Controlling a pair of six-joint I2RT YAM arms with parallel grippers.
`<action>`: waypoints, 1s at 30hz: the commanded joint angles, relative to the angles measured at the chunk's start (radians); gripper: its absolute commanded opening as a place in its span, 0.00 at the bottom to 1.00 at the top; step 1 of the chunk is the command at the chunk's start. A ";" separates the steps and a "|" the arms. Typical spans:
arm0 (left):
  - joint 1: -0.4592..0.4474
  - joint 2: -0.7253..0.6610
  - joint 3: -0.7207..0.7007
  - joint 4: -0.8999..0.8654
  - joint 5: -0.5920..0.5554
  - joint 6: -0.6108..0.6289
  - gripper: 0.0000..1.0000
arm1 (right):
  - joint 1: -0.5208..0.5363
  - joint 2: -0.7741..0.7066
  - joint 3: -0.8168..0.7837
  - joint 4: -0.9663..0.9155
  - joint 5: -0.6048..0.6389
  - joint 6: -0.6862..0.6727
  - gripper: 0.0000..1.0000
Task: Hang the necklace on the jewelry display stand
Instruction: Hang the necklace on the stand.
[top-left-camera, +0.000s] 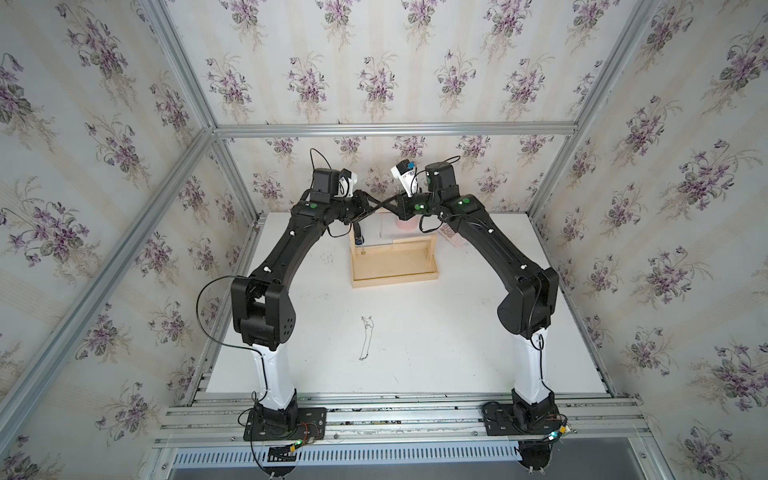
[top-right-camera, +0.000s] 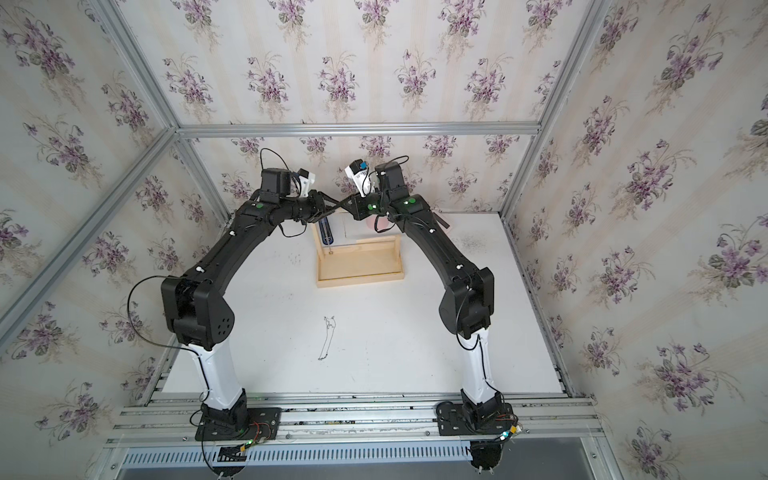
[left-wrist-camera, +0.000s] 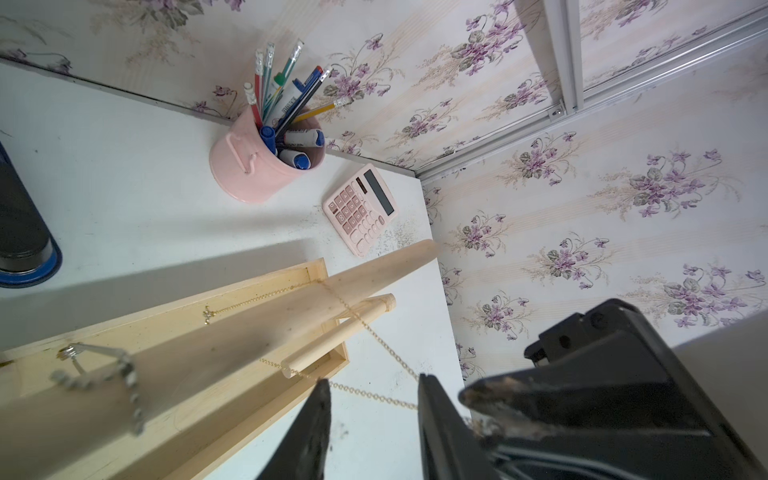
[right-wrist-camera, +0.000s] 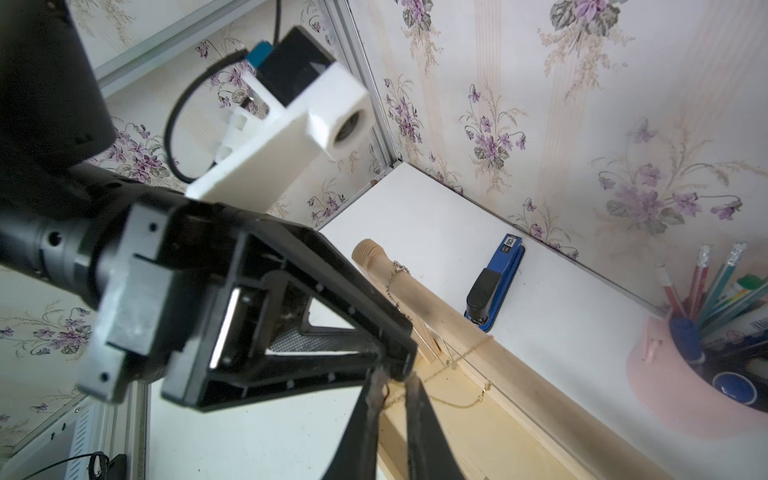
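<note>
The jewelry display stand (top-left-camera: 395, 283) (top-right-camera: 359, 283) is a pale wooden tray with dowel bars, standing at the back of the table. A thin gold necklace (left-wrist-camera: 353, 313) (right-wrist-camera: 457, 401) lies draped over its thick bar (left-wrist-camera: 374, 270) (right-wrist-camera: 478, 332) and its thinner dowel (left-wrist-camera: 345, 328). My left gripper (left-wrist-camera: 372, 380) is open beside the tray's end, and one strand of chain crosses between its tips. My right gripper (right-wrist-camera: 394, 380) (left-wrist-camera: 469, 395) is slightly open with the chain at its tips, just past the left one. In a top view the crossed fingers (top-left-camera: 376, 206) hang above the stand.
A pink pen cup (left-wrist-camera: 262, 166) (right-wrist-camera: 685, 395), a pink calculator (left-wrist-camera: 360, 208) (top-left-camera: 451, 239) and a blue stapler (right-wrist-camera: 494, 291) (top-left-camera: 358, 239) stand behind the stand. A silver ball chain (left-wrist-camera: 104, 370) hangs on the thick bar. Another thin necklace (top-left-camera: 366, 338) (top-right-camera: 328, 336) lies mid-table.
</note>
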 joint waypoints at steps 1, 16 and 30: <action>-0.003 -0.041 -0.025 0.003 -0.023 0.045 0.46 | -0.002 -0.005 0.004 0.029 -0.012 0.015 0.17; -0.136 -0.176 -0.148 -0.154 -0.419 0.313 0.60 | -0.009 -0.002 0.004 0.049 -0.023 0.059 0.27; -0.136 -0.404 -0.381 -0.295 -0.637 0.224 0.51 | 0.029 -0.249 -0.375 0.041 0.209 0.097 0.25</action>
